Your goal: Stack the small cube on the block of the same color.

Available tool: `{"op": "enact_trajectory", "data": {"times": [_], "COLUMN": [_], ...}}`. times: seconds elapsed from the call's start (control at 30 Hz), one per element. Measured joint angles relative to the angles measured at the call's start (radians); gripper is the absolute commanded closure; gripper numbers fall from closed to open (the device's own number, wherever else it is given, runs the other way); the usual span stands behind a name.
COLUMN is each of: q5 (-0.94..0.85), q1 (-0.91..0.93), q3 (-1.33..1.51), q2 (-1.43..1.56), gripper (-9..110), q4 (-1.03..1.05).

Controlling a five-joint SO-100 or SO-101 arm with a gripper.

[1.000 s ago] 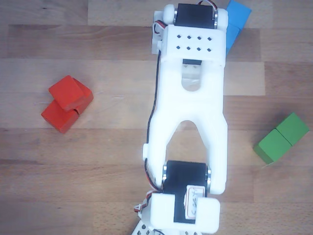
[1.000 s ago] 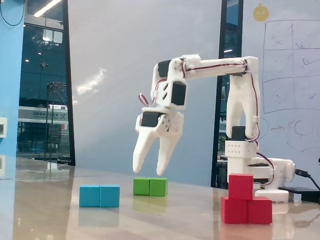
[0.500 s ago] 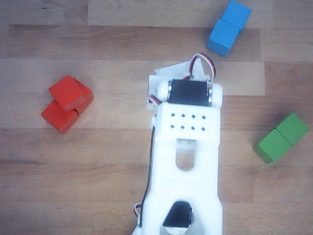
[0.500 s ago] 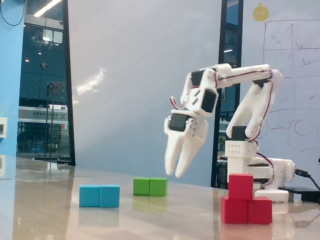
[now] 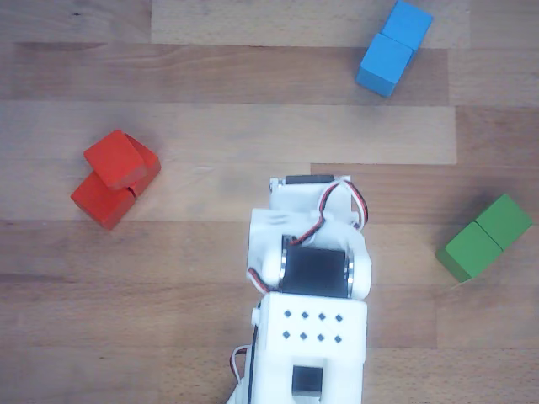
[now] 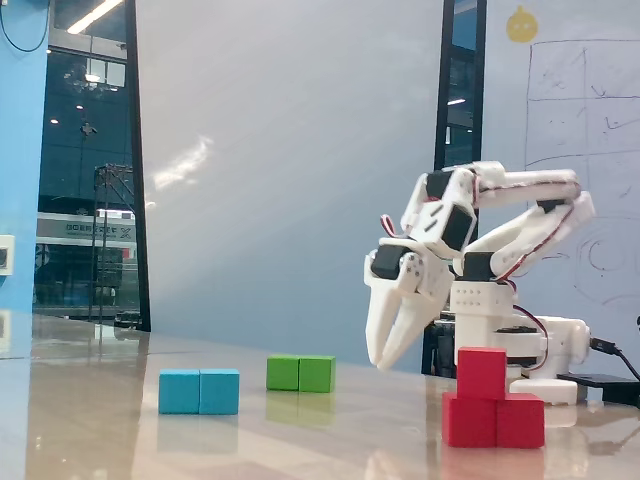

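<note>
Three double blocks are seen on the wooden table point(image 5: 210, 84) in the other view: at left the red block point(image 5: 101, 199), partly covered by the small red cube point(image 5: 115, 158) stacked askew on it, then the blue block point(image 5: 393, 46), then the green block point(image 5: 484, 237). The gripper point(image 6: 385, 355) is hidden there beneath the arm; in the fixed view it hangs empty, fingers shut, above the table, left of the stack.
</note>
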Motion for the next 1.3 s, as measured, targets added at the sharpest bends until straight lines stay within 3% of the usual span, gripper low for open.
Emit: {"op": "enact_trajectory", "data": {"times": [0.5, 1.3], "q5": [0.029, 0.031], "q1": [0.018, 0.015], "q3": [0.202, 0.212], "q2": [0.675, 0.683], "gripper": [101, 101], "q4": [0.295, 0.304]}}
